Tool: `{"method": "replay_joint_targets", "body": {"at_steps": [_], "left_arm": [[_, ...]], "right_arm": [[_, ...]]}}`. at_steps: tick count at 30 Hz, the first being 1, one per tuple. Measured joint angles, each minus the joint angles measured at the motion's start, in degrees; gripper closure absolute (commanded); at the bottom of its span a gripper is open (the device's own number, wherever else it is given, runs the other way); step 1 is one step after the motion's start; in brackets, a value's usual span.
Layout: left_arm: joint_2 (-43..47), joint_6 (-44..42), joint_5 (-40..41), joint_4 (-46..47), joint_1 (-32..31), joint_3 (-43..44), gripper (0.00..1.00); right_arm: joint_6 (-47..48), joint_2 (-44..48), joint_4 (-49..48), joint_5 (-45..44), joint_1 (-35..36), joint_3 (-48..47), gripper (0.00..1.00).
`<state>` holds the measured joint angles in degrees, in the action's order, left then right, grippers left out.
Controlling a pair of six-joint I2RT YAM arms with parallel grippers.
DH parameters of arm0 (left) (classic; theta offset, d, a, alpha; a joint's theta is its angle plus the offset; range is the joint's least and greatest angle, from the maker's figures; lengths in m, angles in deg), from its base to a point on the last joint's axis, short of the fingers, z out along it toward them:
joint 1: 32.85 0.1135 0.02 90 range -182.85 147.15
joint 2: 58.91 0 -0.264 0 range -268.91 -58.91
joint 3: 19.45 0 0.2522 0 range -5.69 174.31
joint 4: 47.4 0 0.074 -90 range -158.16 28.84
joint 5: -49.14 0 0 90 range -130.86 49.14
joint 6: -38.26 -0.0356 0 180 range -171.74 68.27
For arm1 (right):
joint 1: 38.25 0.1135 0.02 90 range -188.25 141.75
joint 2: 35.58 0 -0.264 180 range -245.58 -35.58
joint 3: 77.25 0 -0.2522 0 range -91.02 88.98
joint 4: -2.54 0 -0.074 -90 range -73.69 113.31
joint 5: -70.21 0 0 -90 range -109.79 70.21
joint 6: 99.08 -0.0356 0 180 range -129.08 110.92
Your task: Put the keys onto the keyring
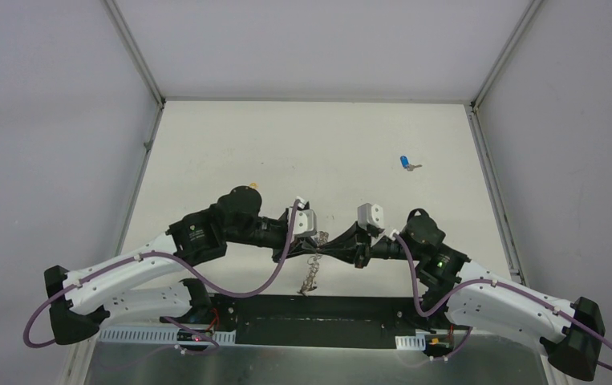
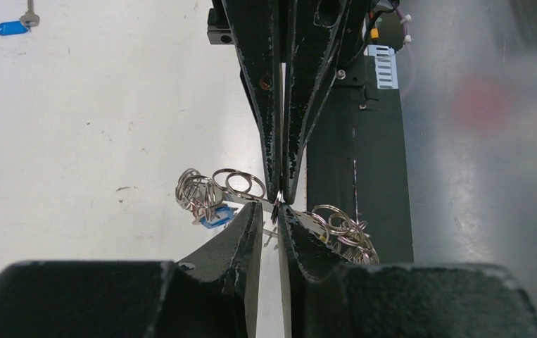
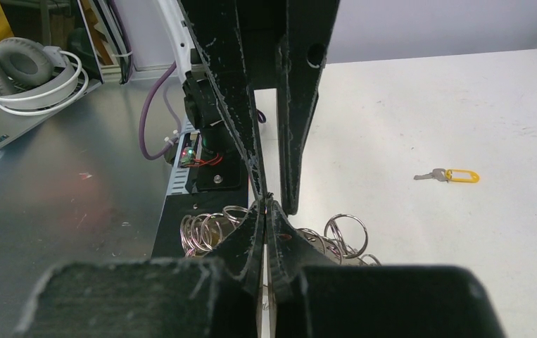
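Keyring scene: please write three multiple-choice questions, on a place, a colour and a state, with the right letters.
1. Where does the loose blue key lie?
A. on the table, far right part
B. in a box
C. on the floor
2. What colour is the tag of the other loose key?
A. red
B. yellow
C. green
3. The keyring is
A. lying untouched
B. pinched by the left gripper and the right gripper
C. hanging from one gripper
Answers: 1 A, the top view shows it there; 2 B, seen in the right wrist view; 3 C, only the right gripper's tips close on it.
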<state>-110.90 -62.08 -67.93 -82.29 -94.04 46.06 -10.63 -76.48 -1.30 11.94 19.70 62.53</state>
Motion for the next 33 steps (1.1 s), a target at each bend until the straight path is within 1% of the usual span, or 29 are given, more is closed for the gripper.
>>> {"method": "replay_joint_targets", "body": {"at_steps": [2, 4, 8, 9, 14, 15, 16, 18, 20, 23, 24, 26, 31, 33], "left_arm": [[-0.72, 0.31, 0.0, -0.22, 0.0, 0.13, 0.8], [-1.29, 0.44, 0.07, -0.42, 0.02, 0.2, 0.82], [-1.51, 0.59, 0.02, -0.59, 0.0, 0.2, 0.99], [-1.51, 0.63, 0.02, -0.59, 0.0, 0.2, 1.0], [-1.44, 0.61, -0.04, -0.7, 0.0, 0.2, 1.0], [-1.38, 0.61, -0.04, -0.72, 0.0, 0.2, 1.0], [-1.27, 0.63, -0.02, -0.72, 0.0, 0.2, 1.0], [-1.01, 0.68, 0.04, -0.72, 0.0, 0.2, 1.0], [-0.68, 0.63, 0.66, -1.07, 0.0, 0.2, 1.0], [-0.07, 0.26, 2.12, -2.84, 0.0, 0.31, 1.0], [0.0, -0.04, 2.62, -4.26, 0.0, 0.72, 1.0], [-0.31, -1.16, 3.56, -7.76, 0.0, 2.36, 1.0], [-3.5, -4.52, 5.53, -17.14, 0.0, 10.05, 1.0], [-5.77, -6.01, 6.12, -20.98, 0.0, 13.66, 1.0]], "right_arm": [[0.0, -0.02, 0.15, 0.02, 0.0, 0.0, 1.0], [0.0, -0.02, 0.55, 0.02, 0.0, 0.0, 1.0], [0.04, -0.02, 0.83, -0.07, -0.02, 0.0, 1.0], [0.07, -0.02, 0.83, -0.22, -0.04, 0.0, 1.0], [0.09, -0.04, 0.85, -0.46, -0.11, 0.0, 1.0], [0.09, -0.04, 0.83, -0.46, -0.11, 0.0, 0.96], [0.09, -0.04, 0.74, -0.46, -0.11, 0.0, 0.88], [-0.02, -0.04, 0.57, -0.61, -0.09, 0.0, 0.67], [-0.39, 0.02, 0.15, -0.87, -0.07, 0.0, 0.5], [-0.46, 0.37, 0.2, -1.33, -0.07, 0.0, 0.34], [-0.48, 0.61, 0.33, -1.51, -0.07, 0.0, 0.31], [-0.5, 1.18, 0.39, -2.1, -0.07, 0.0, 0.28], [-0.5, 1.66, 0.37, -2.97, -0.07, 0.0, 0.28], [-0.48, 1.22, 0.35, -2.97, -0.07, 0.0, 0.31]]}}
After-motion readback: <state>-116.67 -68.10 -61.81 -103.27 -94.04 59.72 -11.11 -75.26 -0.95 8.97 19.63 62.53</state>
